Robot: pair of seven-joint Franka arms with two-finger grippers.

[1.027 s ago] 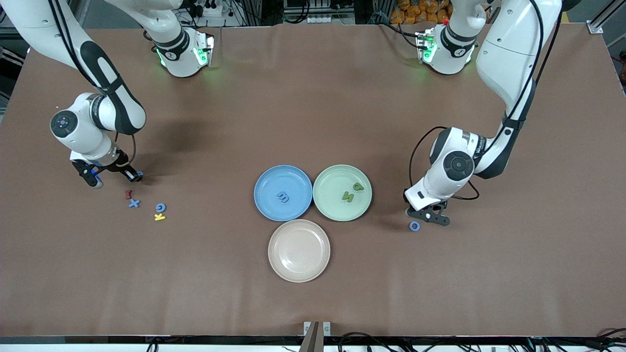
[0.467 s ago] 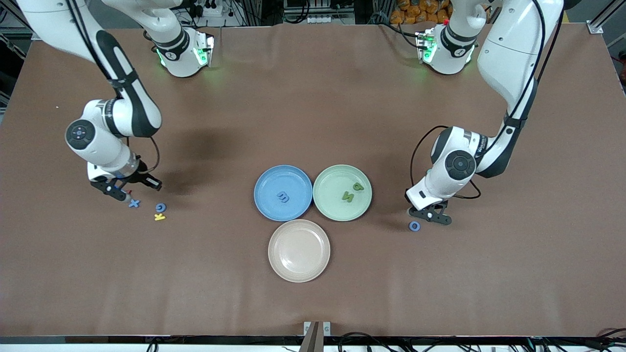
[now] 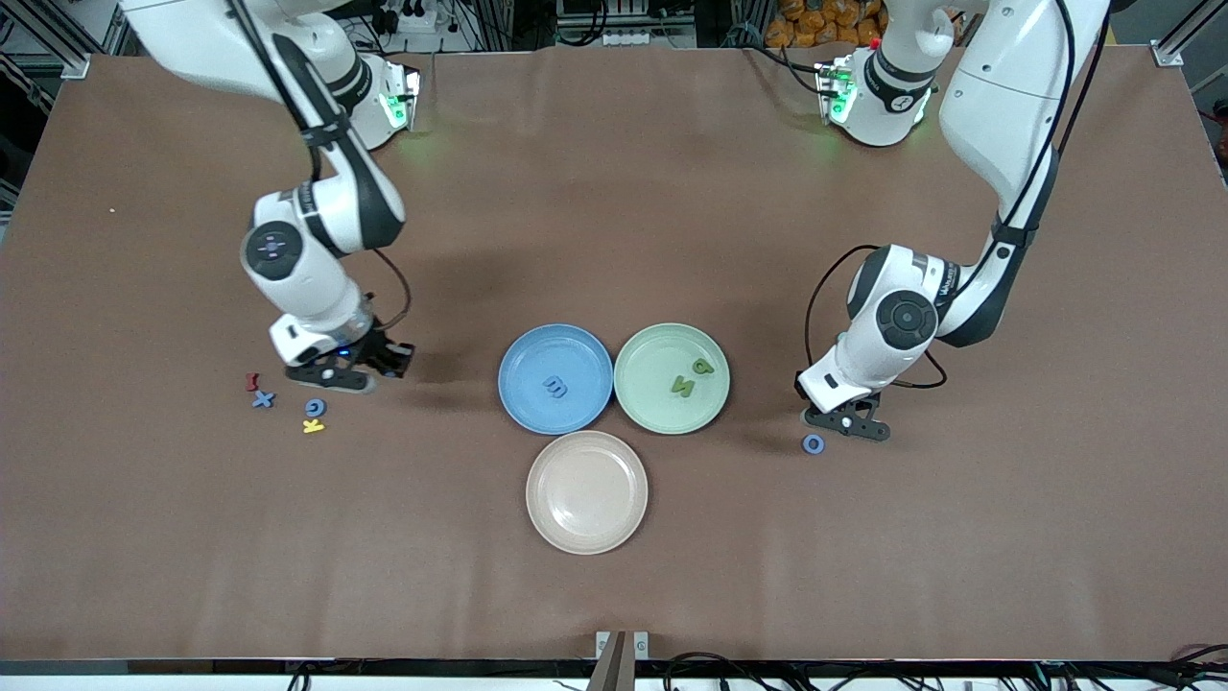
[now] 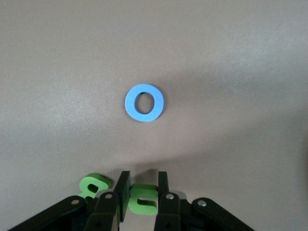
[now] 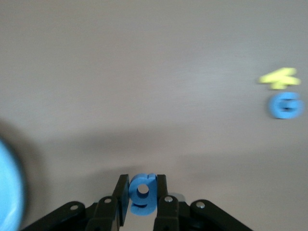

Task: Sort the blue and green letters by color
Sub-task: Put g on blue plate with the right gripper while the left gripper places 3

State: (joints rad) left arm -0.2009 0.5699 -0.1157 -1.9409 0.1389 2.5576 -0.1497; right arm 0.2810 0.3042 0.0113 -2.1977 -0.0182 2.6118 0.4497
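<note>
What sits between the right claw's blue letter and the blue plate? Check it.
Nothing visible. The right claw is shut on a blue letter, and only bare table lies between it and the blue plate.

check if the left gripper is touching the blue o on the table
Apart. The left wrist view shows bare table between the left gripper, which is shut on a green letter, and the blue O.

Matt brown table cover point(image 3: 614, 221), smooth, faintly creased. Matt, foam-like blue letter O point(image 4: 144, 103), green letter point(image 4: 143, 199) and blue letter point(image 5: 142, 195). Smooth, softly sheened blue plate point(image 3: 537, 357), green plate point(image 3: 652, 357) and beige plate point(image 3: 586, 513). Glossy white plastic arm shells point(image 3: 998, 106); matt black gripper fingers point(image 4: 162, 202).
</note>
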